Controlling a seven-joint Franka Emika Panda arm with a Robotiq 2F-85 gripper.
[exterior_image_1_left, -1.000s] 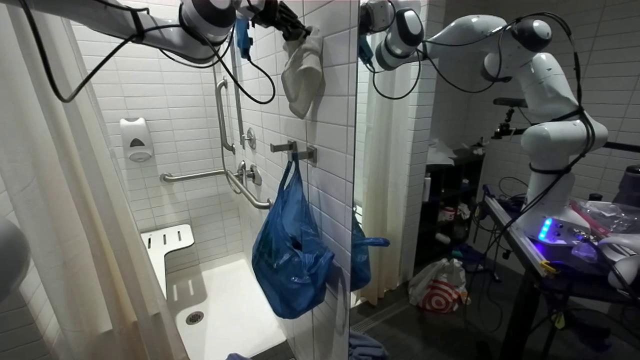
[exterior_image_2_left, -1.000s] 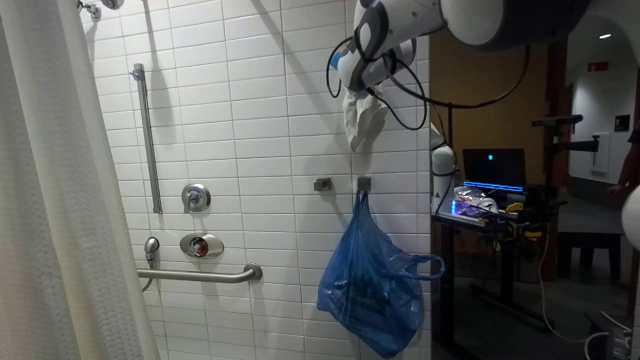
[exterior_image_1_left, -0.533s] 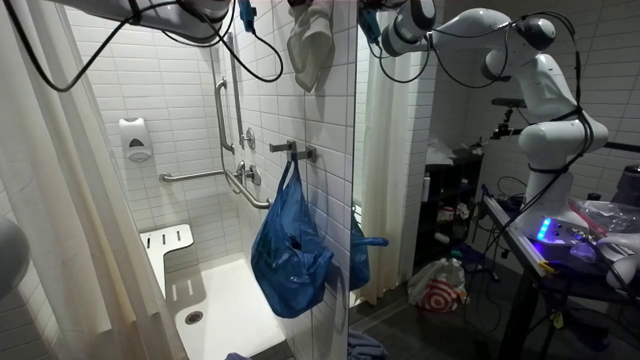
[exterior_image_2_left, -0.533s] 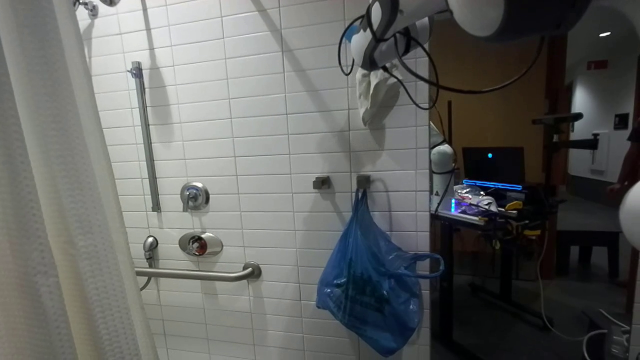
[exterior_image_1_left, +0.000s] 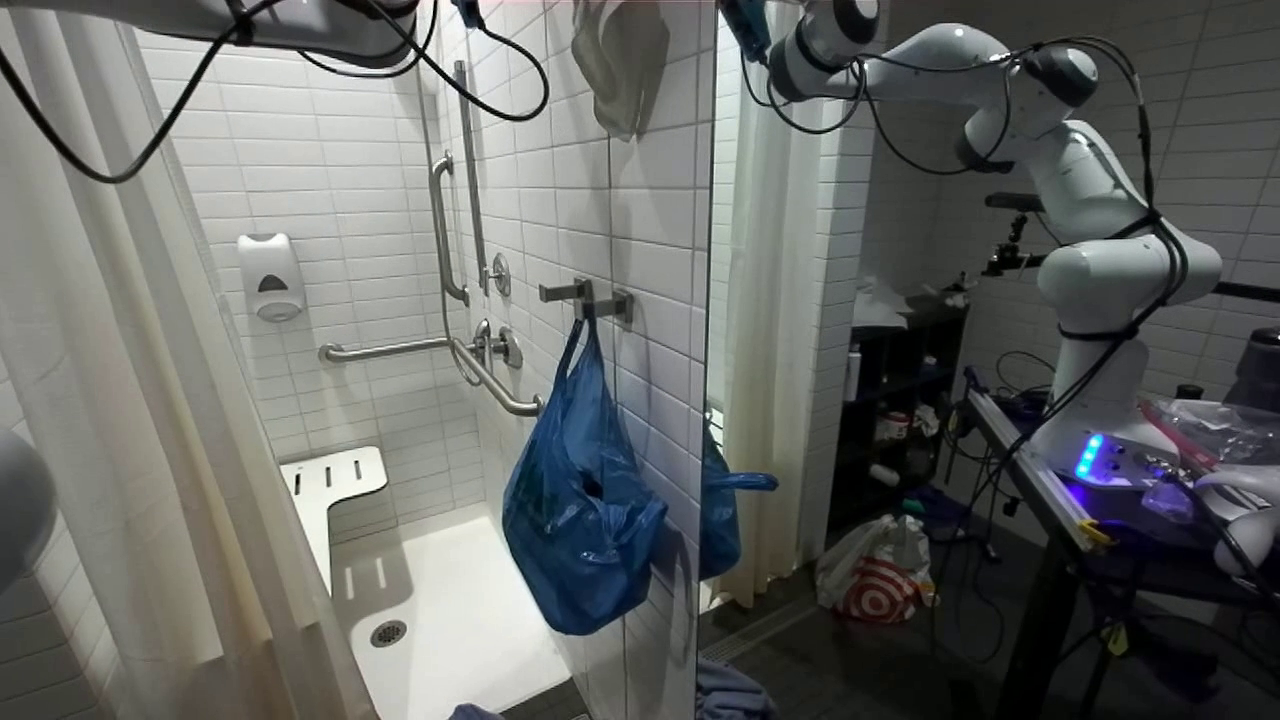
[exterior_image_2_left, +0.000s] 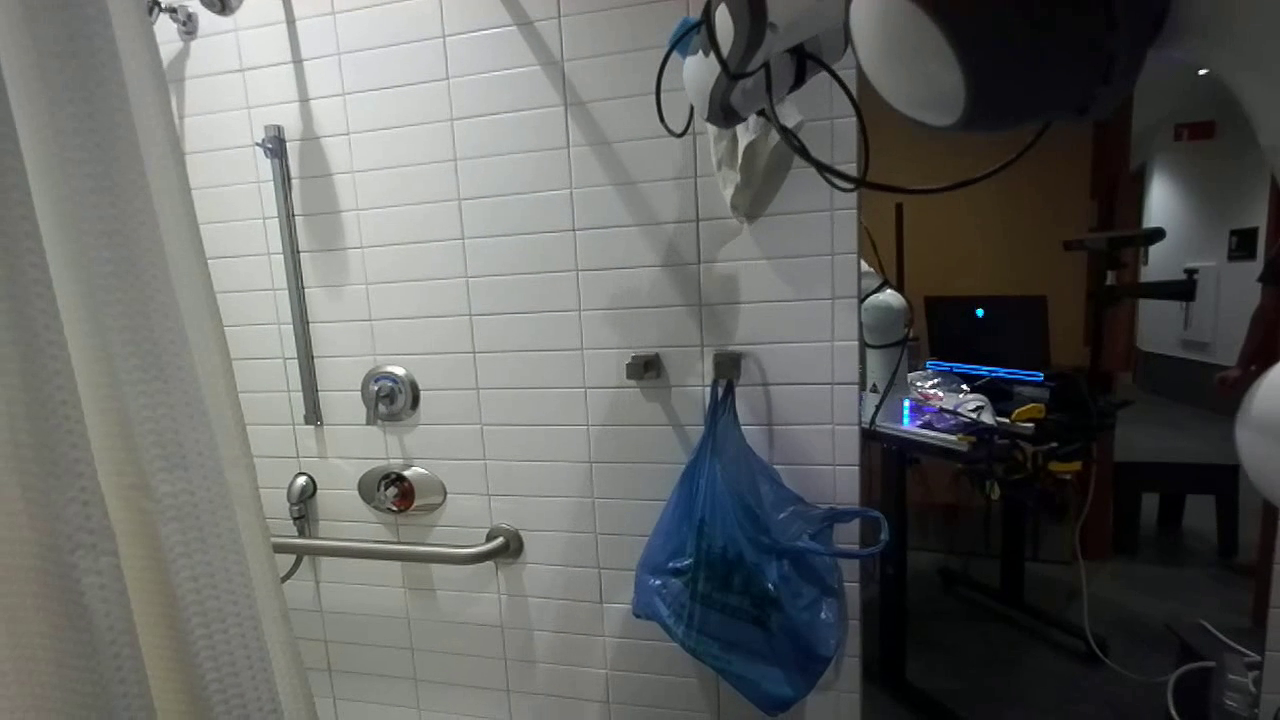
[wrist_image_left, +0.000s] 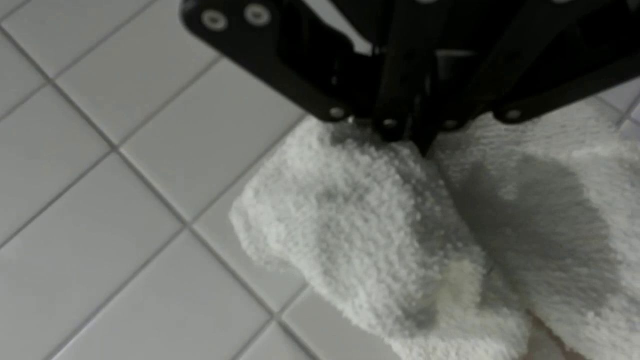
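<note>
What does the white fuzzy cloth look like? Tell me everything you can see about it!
The cloth is whitish and fluffy, like towel material, and looks a bit yellowish in one spot. It is bunched into folds. The black fingers are shut on it near the top, and the rest droops to a narrow tip in both exterior views. It hangs in front of the white tiled wall, higher than the blue bag; I can't tell whether it touches that wall.
</note>
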